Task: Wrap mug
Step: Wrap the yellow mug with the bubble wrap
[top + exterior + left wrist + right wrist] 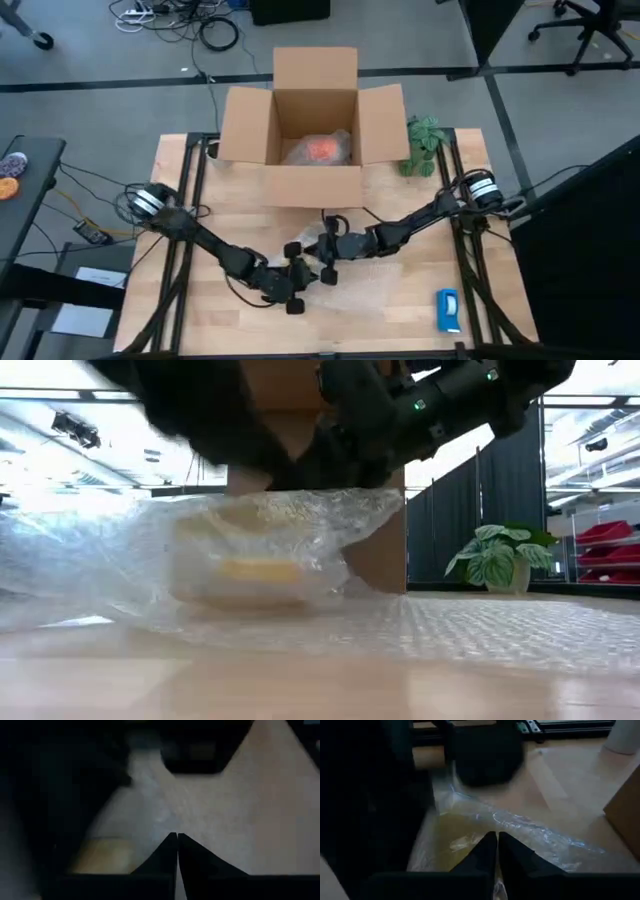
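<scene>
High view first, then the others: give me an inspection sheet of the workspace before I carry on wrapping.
Surface: wooden table, bubble wrap spread on it.
Job's things: orange mug, in plastic, inside the open box; a pale bundle lies in the wrap.
Clutter: blue-and-white object; plant.
Claws: left claw and right claw shut, meeting at the wrap.
Cables: cables on the floor behind.
Surroundings: chair.

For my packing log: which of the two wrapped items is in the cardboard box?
The orange one, inside the cardboard box. The yellowish one lies bubble-wrapped on the table, by the left gripper and right gripper.
</scene>
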### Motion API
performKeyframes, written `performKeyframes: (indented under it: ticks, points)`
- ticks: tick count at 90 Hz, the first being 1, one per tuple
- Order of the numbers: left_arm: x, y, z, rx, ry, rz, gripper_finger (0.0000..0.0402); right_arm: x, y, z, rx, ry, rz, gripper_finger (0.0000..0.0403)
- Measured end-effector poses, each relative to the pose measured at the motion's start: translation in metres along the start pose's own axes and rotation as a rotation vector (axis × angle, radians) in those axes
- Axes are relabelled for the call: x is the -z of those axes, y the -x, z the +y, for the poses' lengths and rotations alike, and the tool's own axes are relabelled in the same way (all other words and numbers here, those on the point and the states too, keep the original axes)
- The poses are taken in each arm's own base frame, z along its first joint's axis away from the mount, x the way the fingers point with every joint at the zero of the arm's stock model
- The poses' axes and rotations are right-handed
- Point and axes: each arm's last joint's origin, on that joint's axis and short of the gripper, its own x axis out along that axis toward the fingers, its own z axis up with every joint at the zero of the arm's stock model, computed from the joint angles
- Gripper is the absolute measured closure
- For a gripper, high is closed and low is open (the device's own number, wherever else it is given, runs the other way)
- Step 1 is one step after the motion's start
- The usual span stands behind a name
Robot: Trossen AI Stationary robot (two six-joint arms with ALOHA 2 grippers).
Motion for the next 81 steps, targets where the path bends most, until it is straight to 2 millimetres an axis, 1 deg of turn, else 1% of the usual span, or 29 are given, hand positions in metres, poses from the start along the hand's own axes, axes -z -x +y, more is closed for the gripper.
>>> performKeyframes:
  ticks: [3, 9, 15, 22, 28, 32, 42, 52, 63, 75, 81]
  points:
    - [-0.008, 0.015, 0.004, -0.031, -0.003, -0.005, 0.0402, 0.0, 0.0, 0.0, 0.0, 0.002, 0.005, 0.0403]
    - [-0.011, 0.036, 0.016, -0.127, -0.021, 0.028, 0.0402, 0.0, 0.001, 0.002, -0.008, 0.006, 0.007, 0.0403]
    - [-0.007, 0.053, 0.031, -0.232, -0.022, 0.081, 0.0402, 0.001, 0.002, 0.005, -0.022, 0.016, 0.009, 0.0403]
    - [0.001, 0.064, 0.047, -0.349, 0.022, 0.128, 0.0402, 0.002, 0.004, 0.01, -0.041, 0.029, 0.014, 0.0403]
    - [0.014, 0.061, 0.054, -0.394, 0.073, 0.154, 0.0402, 0.003, 0.006, 0.014, -0.065, 0.052, 0.018, 0.0403]
    - [0.024, 0.055, 0.055, -0.386, 0.102, 0.169, 0.0402, 0.004, 0.007, 0.018, -0.08, 0.063, 0.02, 0.0403]
    - [0.05, 0.033, 0.052, -0.316, 0.168, 0.171, 0.0402, 0.006, 0.01, 0.025, -0.103, 0.088, 0.023, 0.0403]
    - [0.07, 0.017, 0.048, -0.241, 0.205, 0.163, 0.0402, 0.004, 0.015, 0.029, -0.116, 0.096, 0.026, 0.0403]
    - [0.079, 0.008, 0.046, -0.215, 0.229, 0.151, 0.0402, -0.001, 0.026, 0.036, -0.124, 0.103, 0.019, 0.0403]
    - [0.083, 0.007, 0.046, -0.197, 0.223, 0.173, 0.0402, -0.008, 0.044, 0.047, -0.146, 0.065, 0.026, 0.0403]
    - [0.083, 0.007, 0.046, -0.198, 0.222, 0.173, 0.0402, -0.006, 0.05, 0.054, -0.175, 0.036, 0.05, 0.0403]
